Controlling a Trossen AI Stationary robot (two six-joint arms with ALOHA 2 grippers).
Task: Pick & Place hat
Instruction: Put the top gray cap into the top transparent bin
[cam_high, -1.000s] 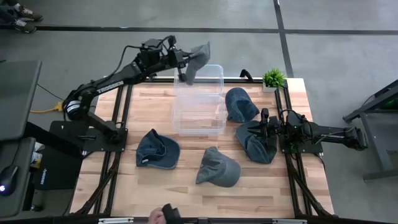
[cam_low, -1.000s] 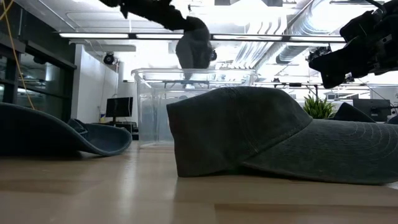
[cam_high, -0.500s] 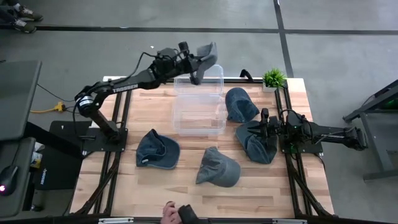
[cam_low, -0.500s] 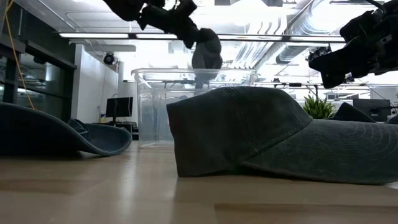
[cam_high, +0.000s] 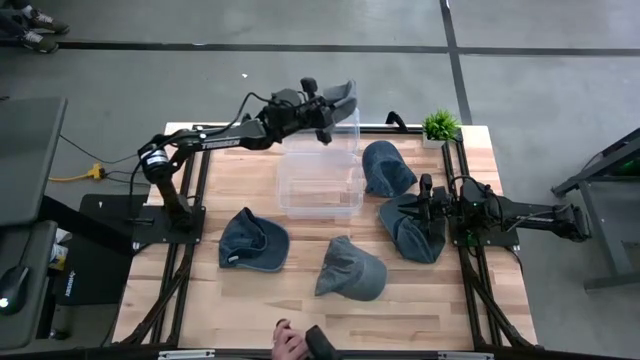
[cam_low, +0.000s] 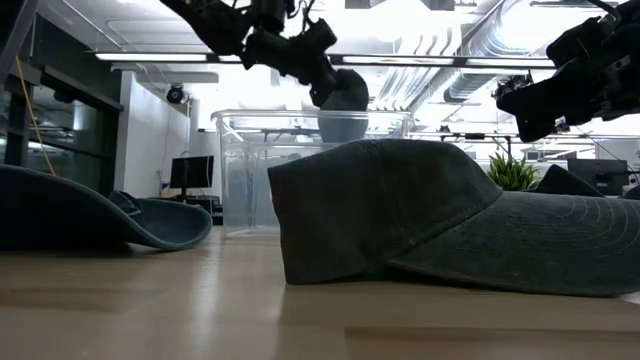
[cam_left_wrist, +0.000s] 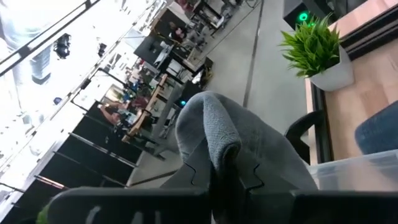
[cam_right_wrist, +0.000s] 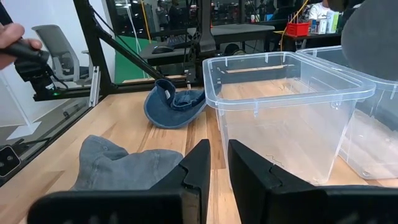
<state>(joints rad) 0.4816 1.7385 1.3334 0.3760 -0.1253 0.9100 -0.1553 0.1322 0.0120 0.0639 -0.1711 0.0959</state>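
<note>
Gripping a grey hat (cam_high: 341, 98), the left end effector (cam_high: 325, 110) hangs above the clear bin (cam_high: 320, 170); right end effector (cam_high: 428, 215), fingers slightly apart, waits over the bench (cam_high: 250, 170).

Left gripper (cam_left_wrist: 227, 180) fingertips: buried in the folds of the grey hat (cam_left_wrist: 249, 149).
Hand (cam_high: 290, 345) at the table's near edge: cut off by the picture's edge.
Right gripper (cam_right_wrist: 216, 163): its lower part ran off the picture's edge.
</note>
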